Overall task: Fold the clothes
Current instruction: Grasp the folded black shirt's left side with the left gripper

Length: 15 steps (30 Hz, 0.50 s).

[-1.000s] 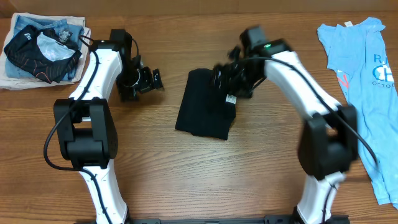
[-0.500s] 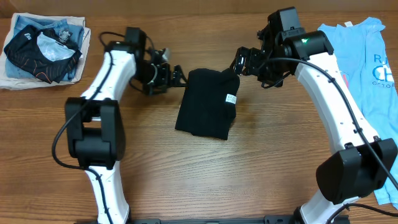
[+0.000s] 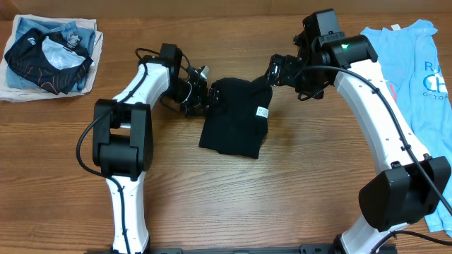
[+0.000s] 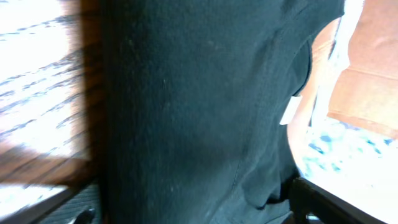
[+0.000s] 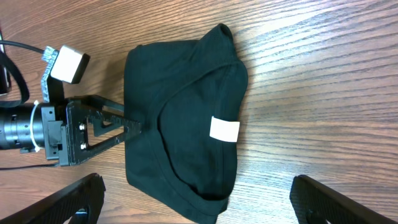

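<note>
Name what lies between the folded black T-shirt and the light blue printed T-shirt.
Overhead view: bare wooden table, crossed above by the white right arm, separates the folded black T-shirt from the light blue printed T-shirt.

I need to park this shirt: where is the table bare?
Widest bare wood: the near strip between left arm and right arm, in front of the black T-shirt. Also near left, in front of the clothes pile. Crowded: the shirt's far edge, flanked by left tool and right tool; the light blue T-shirt covers the right edge.

Plain black T-shirt (image 3: 232,127) with white label (image 3: 262,111) on brown wood-grain table (image 3: 282,201).
</note>
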Tool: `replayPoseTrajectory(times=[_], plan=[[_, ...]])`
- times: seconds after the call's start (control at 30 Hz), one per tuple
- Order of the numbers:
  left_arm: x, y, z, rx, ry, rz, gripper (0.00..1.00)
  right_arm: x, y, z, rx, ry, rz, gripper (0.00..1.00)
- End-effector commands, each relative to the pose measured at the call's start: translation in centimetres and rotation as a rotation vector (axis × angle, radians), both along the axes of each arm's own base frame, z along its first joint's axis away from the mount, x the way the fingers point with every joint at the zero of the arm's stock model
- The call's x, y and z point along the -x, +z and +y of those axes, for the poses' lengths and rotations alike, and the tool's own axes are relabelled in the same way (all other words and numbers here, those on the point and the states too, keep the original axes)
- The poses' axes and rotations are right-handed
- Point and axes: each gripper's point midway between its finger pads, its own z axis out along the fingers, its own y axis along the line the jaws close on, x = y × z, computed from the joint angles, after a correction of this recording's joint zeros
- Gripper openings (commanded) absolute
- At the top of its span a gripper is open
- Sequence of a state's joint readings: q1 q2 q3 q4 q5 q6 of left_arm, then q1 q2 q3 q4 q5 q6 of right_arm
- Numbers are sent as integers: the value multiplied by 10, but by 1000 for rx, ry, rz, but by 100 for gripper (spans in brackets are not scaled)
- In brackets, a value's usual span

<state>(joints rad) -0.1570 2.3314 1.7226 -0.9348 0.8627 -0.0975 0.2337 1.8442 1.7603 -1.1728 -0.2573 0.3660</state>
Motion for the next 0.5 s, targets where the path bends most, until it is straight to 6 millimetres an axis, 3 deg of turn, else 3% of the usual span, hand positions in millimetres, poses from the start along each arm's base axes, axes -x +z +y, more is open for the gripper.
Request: replayPoseTrajectory(times=[0.0,0.1,0.27,0.4,0.47], plan=[[25,-59,-1,-49,9,179,83,0,-2,-2,11,-9,0,100],[27,-66,-1,-58,45,230,65,0,-2,-2,11,-9,1,100],[25,-68,-2,-65,50,223,49,0,-2,-2,11,-9,1,100],[23,-69,-3,-64,50,216,4,1,-3,-3,17,-11,5,100],[22,-68,-2,-63,51,212,4,2,-5,-6,32,-16,9,100]])
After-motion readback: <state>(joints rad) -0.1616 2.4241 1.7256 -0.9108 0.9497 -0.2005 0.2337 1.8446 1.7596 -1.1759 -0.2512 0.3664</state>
